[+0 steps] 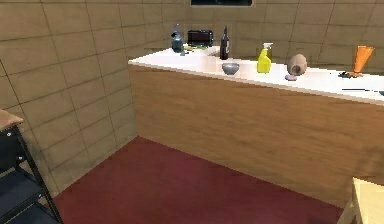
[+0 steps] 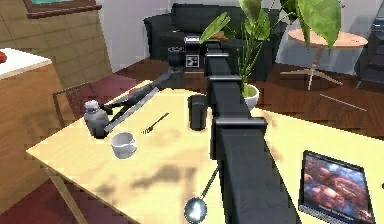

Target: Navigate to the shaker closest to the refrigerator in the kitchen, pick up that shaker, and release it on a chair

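The hand (image 2: 110, 101) lay stretched across the pale worktop (image 2: 90, 170), its tip right by the small grey shaker (image 2: 95, 120). Whether it had hold of anything, or how its fingers stood, couldn't be told. I judged the shaker light, rigid and slick, best taken round its body, below the cap.

Forward view faces the near counter (image 1: 230, 120); arm side view overlooks the table (image 2: 120, 185).
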### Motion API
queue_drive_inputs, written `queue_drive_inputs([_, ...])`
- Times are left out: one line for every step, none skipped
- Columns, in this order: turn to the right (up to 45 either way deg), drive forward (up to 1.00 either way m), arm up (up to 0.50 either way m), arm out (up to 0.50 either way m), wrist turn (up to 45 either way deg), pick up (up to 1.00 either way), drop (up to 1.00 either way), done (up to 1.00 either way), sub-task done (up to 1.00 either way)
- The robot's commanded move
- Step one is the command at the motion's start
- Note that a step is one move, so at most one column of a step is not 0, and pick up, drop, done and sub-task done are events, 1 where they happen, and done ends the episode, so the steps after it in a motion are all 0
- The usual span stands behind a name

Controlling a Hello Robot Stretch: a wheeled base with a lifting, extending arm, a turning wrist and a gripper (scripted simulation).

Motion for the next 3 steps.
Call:
queue_drive_inputs([0.0,0.0,0.0,0.0,-27.0,0.0,0.0,0.0,0.0])
queue_drive_inputs([0.0,0.0,0.0,-0.36,0.0,0.0,0.0,0.0,0.0])
queue_drive_inputs([-45.0,0.0,0.0,0.0,0.0,0.0,0.0,0.0,0.0])
